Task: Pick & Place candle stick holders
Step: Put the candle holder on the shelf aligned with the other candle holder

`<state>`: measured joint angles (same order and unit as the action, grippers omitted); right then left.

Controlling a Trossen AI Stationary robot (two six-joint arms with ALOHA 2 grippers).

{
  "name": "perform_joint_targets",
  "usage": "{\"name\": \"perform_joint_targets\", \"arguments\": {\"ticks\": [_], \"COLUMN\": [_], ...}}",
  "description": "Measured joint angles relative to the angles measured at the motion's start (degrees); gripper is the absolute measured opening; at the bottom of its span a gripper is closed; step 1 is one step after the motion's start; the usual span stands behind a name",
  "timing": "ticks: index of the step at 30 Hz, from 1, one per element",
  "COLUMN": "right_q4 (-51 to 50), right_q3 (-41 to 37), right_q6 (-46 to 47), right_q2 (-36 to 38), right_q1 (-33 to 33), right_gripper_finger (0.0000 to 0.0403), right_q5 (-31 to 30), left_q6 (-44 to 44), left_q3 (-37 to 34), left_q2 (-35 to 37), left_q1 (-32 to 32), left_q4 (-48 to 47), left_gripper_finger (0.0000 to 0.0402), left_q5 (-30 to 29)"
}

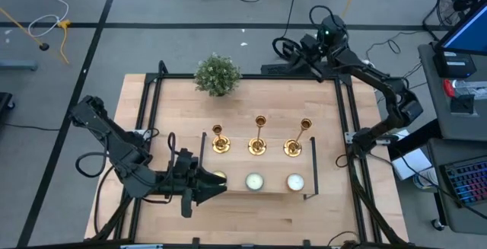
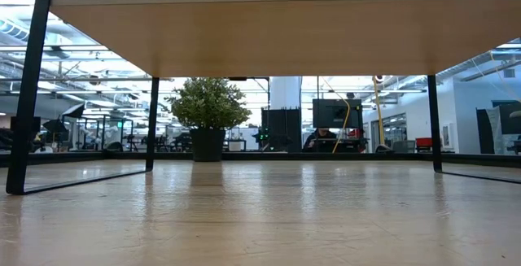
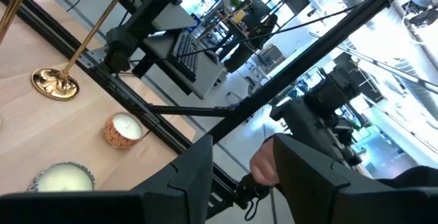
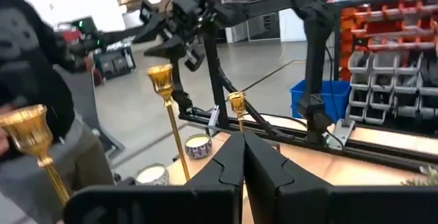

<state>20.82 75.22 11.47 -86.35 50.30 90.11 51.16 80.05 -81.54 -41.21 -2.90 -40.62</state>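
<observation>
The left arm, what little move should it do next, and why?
Probably swing toward the nearest gold holder and line its fingers up with the stem. The left gripper hangs high over the candles, fingers apart with nothing between them. All three holders stand untouched in a row on the shelf. The right arm is moving at the table's far edge, its gripper shut.

Three shiny gold candle stick holders [image 1: 257, 137] stand on a pale wood-grain bench [image 1: 183, 104] with black frame rails, beside round white candles [image 1: 254, 180], one in a speckled brown holder, a bushy green plant [image 1: 217, 74] in a dark pot, and a black left hand [image 1: 215, 186].
</observation>
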Motion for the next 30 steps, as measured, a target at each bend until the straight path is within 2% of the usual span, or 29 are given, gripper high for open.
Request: {"name": "perform_joint_targets", "arguments": {"ticks": [7,15,23,30], "right_q4": [-0.4,2.1,11.1,11.6], "right_q3": [-6.1,-17.5,-20.6,-20.7], "right_q6": [-6.8,-5.7,-0.3,-0.3], "right_q2": [0.0,-0.1,0.0,0.0], "right_q1": [-2.8,-5.1,-13.3,-18.3], "right_gripper_finger": [0.0000,0.0000,0.0000,0.0000], "right_q5": [-0.1,-0.1,0.0,0.0], "left_q6": [1.3,1.9,1.7,2.5], "left_q3": [0.0,0.0,0.0,0.0], "left_q2": [0.0,0.0,0.0,0.0], "left_q1": [0.0,0.0,0.5,0.6], "left_q4": [0.0,0.0,-0.4,-0.4], "left_gripper_finger": [0.0161,0.0161,0.0161,0.0161], "left_q5": [0.0,0.1,1.2,1.8]}}
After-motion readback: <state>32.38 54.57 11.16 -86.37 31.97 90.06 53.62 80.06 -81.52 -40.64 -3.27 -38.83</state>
